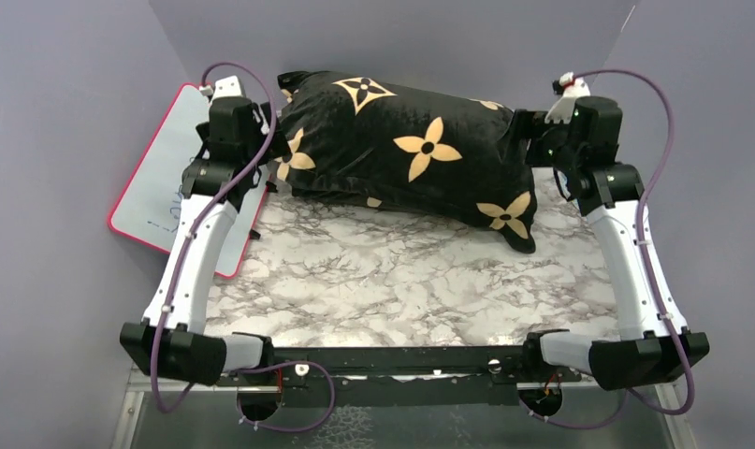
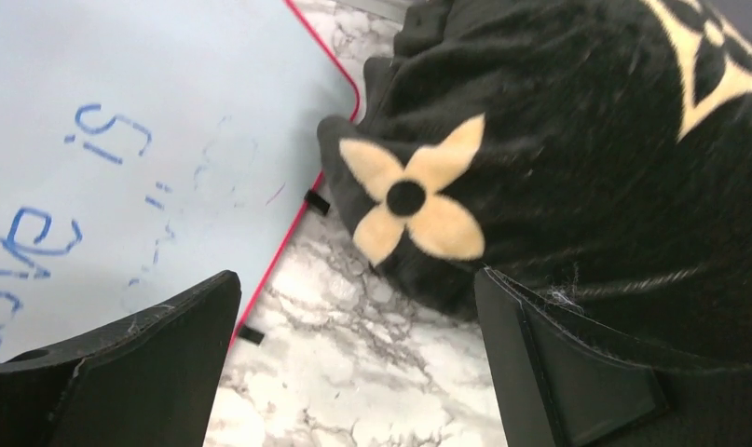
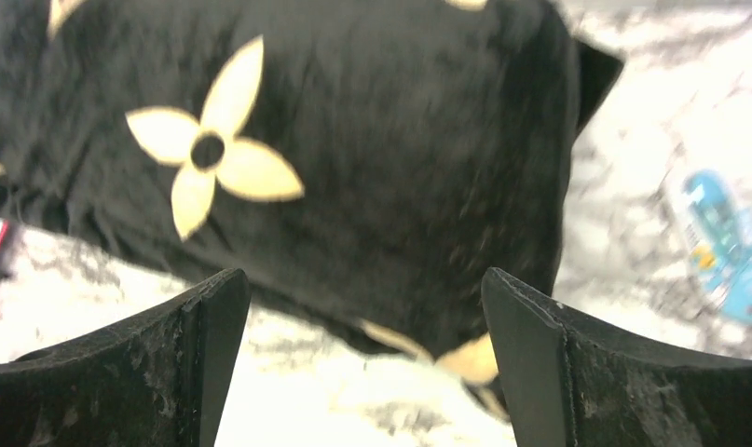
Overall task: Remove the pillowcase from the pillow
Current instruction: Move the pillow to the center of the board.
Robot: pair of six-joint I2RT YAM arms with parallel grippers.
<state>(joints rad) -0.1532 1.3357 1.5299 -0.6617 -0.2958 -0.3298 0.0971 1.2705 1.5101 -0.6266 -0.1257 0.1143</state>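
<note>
From above, we see the stuffed pillowcase (image 1: 411, 150) on the marble table (image 1: 383, 290), with the pillow hidden inside. Our left gripper (image 1: 258, 140) and right gripper (image 1: 540, 131) flank its ends, probably to pinch fabric. The left wrist view shows wide, empty jaws at its corner, the whiteboard (image 2: 120, 140) just beside. The right wrist view shows wide, empty jaws over its other end.

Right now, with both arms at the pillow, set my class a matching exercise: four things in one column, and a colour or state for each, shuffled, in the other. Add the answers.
Things
1. pillowcase
2. whiteboard
3. table
4. left gripper

Descriptions
A. white marble pattern with grey veins
B. wide open
C. black with tan flowers
D. pink rim, blue writing

Pairs: 1-C, 2-D, 3-A, 4-B
</note>
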